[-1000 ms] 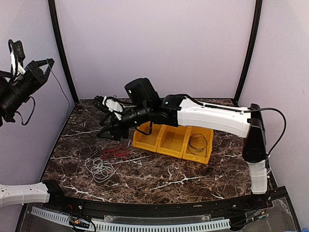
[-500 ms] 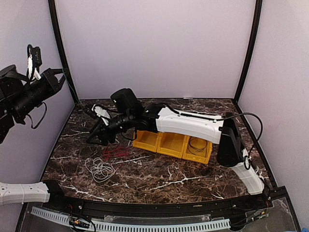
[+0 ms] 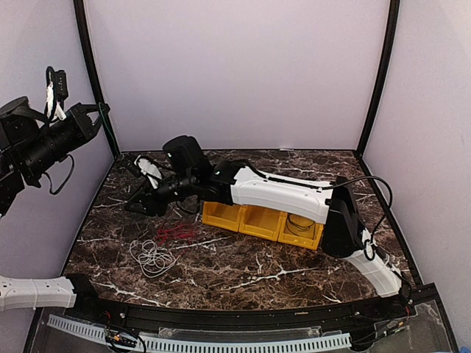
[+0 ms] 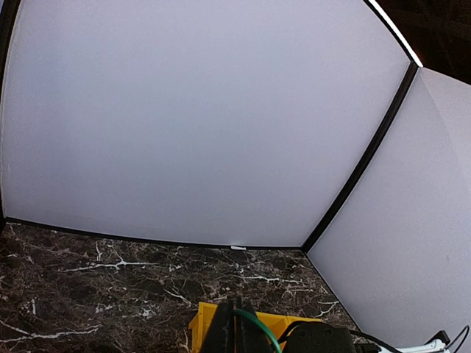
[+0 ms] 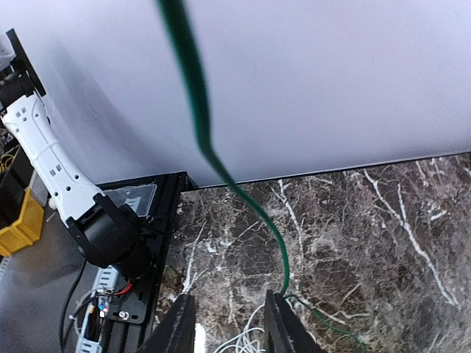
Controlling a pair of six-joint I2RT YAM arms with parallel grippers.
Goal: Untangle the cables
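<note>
Green cable (image 5: 190,73) slack, its long axis running steeply from the raised left gripper (image 3: 94,118), which is pinched onto it, down to the marble table (image 3: 243,265) at the right gripper (image 5: 229,298). Right fingers parted by a narrow gap; the cable passes at one fingertip, unclamped. White cable (image 3: 151,257) and red cable (image 3: 175,233) lie near, on the table. Black cable (image 3: 300,218) is coiled in the right compartment of the yellow bin (image 3: 254,228).

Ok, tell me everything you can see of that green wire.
The green wire is thin and hangs in a loose curve. Its upper end sits at the raised left gripper, whose fingers look shut on it. It slants down to the marble table, lands beside one finger of the open right gripper, then trails along the surface. From above it is only a hairline.
</note>
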